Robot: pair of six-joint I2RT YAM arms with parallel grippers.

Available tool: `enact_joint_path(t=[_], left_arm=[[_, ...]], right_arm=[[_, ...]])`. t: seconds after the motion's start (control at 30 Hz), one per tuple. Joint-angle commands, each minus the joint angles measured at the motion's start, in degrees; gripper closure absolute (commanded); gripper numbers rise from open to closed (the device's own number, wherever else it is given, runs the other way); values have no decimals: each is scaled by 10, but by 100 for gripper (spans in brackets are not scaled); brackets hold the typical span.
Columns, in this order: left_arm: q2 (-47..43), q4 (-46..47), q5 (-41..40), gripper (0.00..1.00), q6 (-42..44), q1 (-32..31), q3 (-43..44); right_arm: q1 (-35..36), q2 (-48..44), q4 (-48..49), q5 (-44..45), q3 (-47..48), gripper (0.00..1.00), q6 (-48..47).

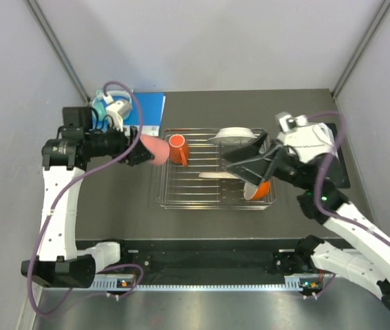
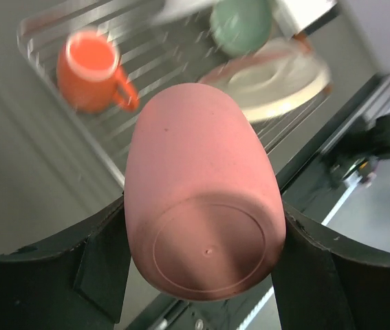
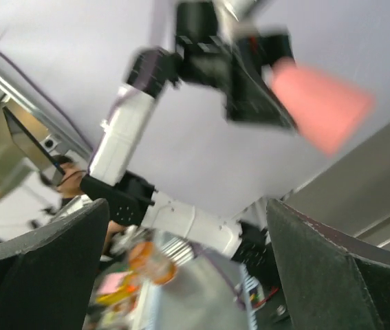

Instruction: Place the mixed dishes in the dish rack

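Observation:
My left gripper (image 1: 143, 150) is shut on the pink cup (image 2: 201, 206), held on its side with its base toward the wrist camera, at the left edge of the dish rack (image 1: 161, 199). In the rack are the orange mug (image 1: 178, 149), a mint-green bowl (image 2: 241, 24) and a pink-and-cream plate (image 2: 277, 75). The orange bowl (image 1: 258, 189) lies tilted in the rack's near right corner. My right gripper (image 1: 232, 165) hangs open over the rack's right half, high above that bowl, with nothing between its fingers (image 3: 332, 275).
Teal headphones (image 1: 105, 106) and a blue board (image 1: 150, 110) lie behind the left arm, at the far left. A black clipboard (image 1: 340, 168) sits right of the rack, under the right arm. A pale dish (image 1: 234, 132) stands at the rack's far side.

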Motion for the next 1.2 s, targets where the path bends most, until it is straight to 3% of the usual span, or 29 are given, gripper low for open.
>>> enact_joint_path(t=[0.0, 0.17, 0.47, 0.93, 1.17], left_arm=[[-17, -7, -104, 100, 66, -55, -71], [-10, 61, -177, 100, 11, -158, -129], [38, 103, -308, 100, -15, -198, -131], [99, 130, -366, 100, -52, -251, -138], [114, 139, -356, 100, -82, -268, -167]], right_arm=[[-5, -115, -251, 112, 104, 1, -180], [-5, -177, -333, 168, 145, 0, -219], [-5, -242, -367, 227, 110, 0, -216], [-5, -238, -385, 245, 86, 0, -226], [-5, -235, -390, 258, 74, 0, -230]])
